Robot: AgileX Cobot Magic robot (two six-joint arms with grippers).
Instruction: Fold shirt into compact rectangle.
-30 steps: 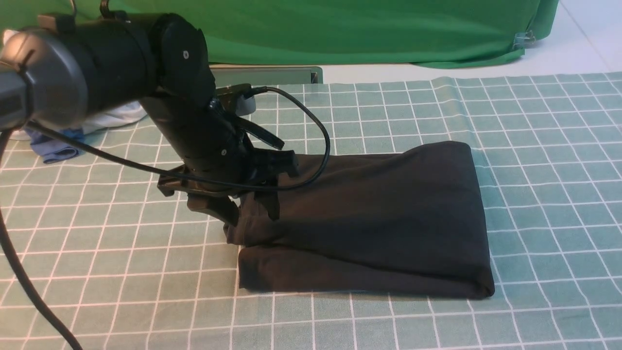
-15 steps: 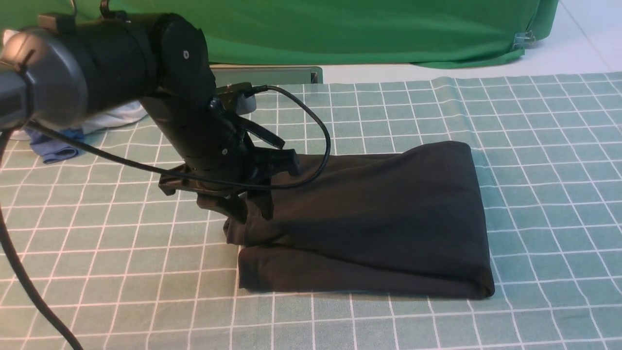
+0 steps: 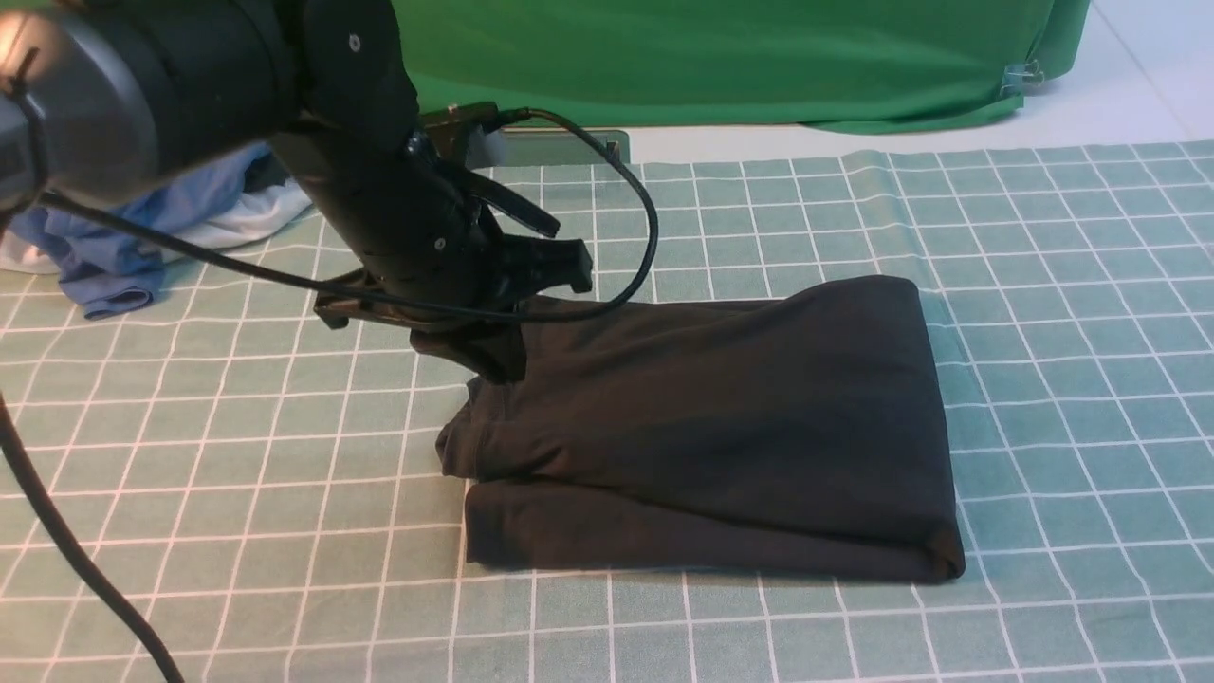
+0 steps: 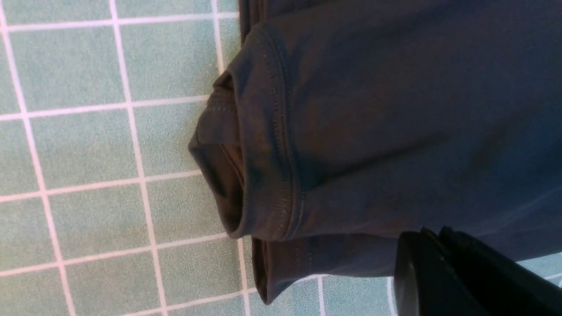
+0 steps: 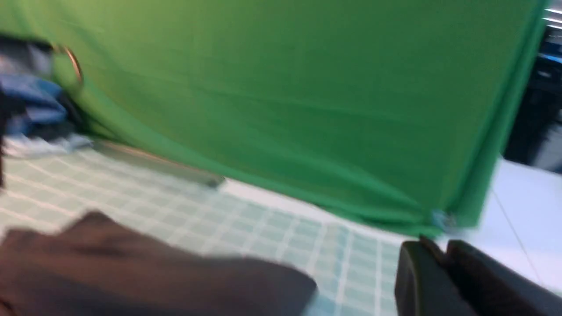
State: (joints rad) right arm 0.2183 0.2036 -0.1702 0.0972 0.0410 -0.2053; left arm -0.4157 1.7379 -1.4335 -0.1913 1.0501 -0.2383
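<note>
My left pincer [image 3: 507, 368] is closed, its tips pressed together with nothing caught between them, and it hangs over the left part of the shirt [image 3: 740, 417], left of centre in the front view. The shirt lies folded across the middle of that view, its left end rumpled and a long strip showing along its lower edge. My right pincer [image 5: 439, 250] shows only in its own wrist view, at the lower right; its tips look nearly together, grasping nothing. Beneath the shirt spreads the green checked cloth [image 3: 1091, 427]. Blue and white garments [image 3: 161, 228] sit heaped at the upper left.
</note>
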